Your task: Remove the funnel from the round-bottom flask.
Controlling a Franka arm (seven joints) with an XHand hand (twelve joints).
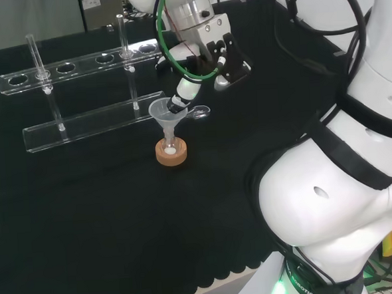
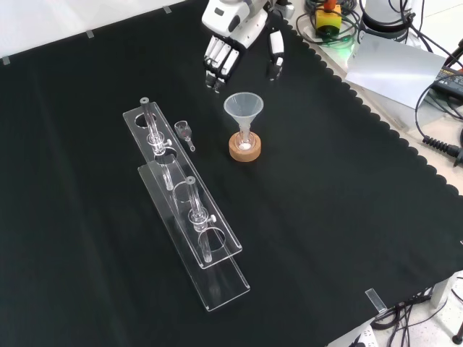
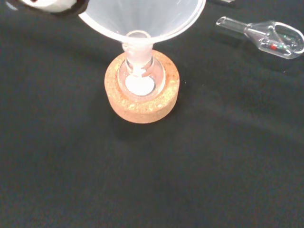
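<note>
In the front view, the black cloth (image 2: 325,238) in front of and to the right of the rack and flask lies bare, leaving open room in front and to the right. To the left runs one clear rack (image 2: 189,206), long and slanted, with two glass tubes (image 2: 189,195) standing in it. Beside the rack's far part, on its right, lies one small glass stopper-like piece (image 2: 184,131) on the cloth, near the flask but apart from it. At the middle sits one cork ring (image 2: 244,148) holding one small round-bottom flask (image 2: 245,142), with something white at its bottom. One translucent funnel (image 2: 244,108) stands upright in the flask's neck, its wide mouth up. Farther off, at the view's top, the hand (image 2: 235,36) hangs above the cloth just behind the funnel, fingers (image 2: 217,61) pointing down and only slightly bent, thumb spread apart, holding nothing. In the head view one fingertip (image 1: 179,103) sits right at the funnel's rim; contact cannot be told
</note>
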